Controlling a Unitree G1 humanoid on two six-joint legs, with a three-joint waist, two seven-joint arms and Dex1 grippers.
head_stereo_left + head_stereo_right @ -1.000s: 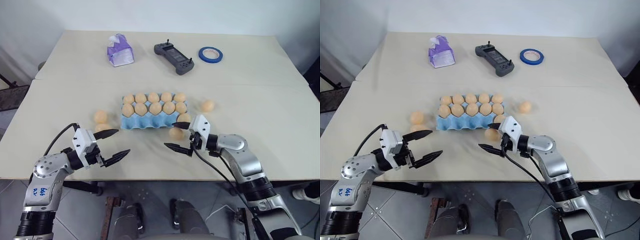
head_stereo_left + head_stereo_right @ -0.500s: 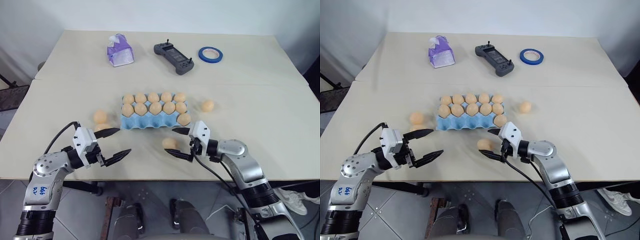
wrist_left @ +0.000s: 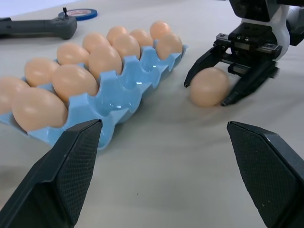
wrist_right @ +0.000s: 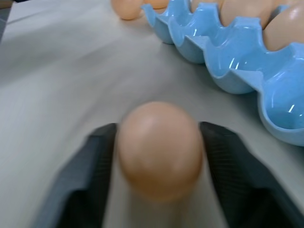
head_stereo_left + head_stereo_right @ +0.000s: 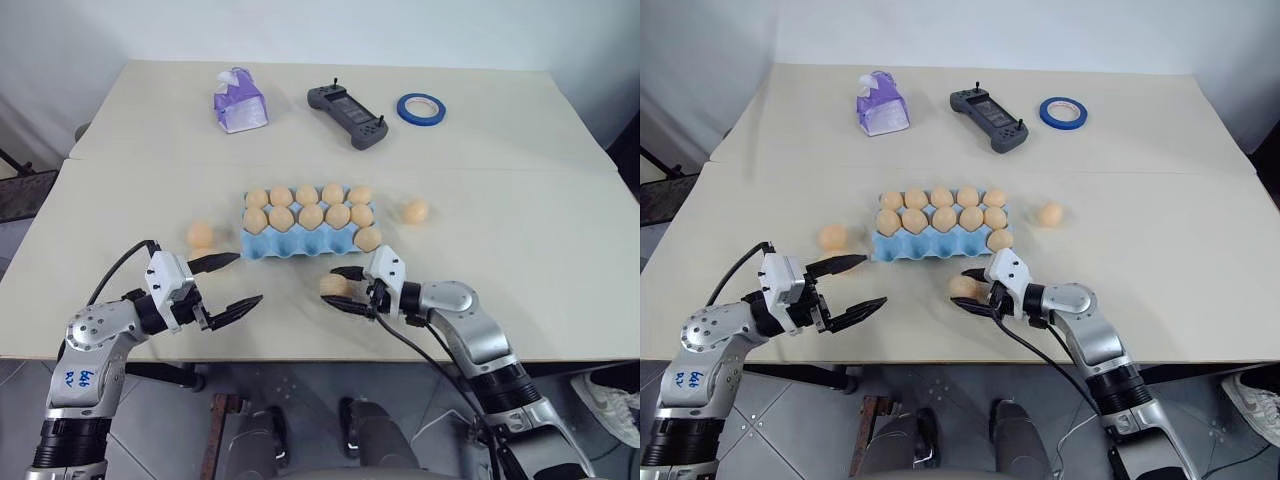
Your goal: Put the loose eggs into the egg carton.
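Held egg (image 5: pixel 334 285): on the table (image 5: pixel 520 230), just near of the egg carton (image 5: pixel 305 243), clamped between the right gripper (image 5: pixel 340 288) fingers.
Egg carton: mid-table, eleven eggs seated, four near cups empty.
Loose eggs: two left (image 5: pixel 200 235), one right (image 5: pixel 416 211) of carton.
Left gripper (image 5: pixel 232 282): jaws apart, empty, near-left.

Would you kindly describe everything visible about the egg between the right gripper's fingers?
The egg is smooth, matte, light tan and oval, unmarked and uncracked. It rests on the table just in front of the blue carton, apart from it. The right gripper is shut on it, one black finger pressed against each side.
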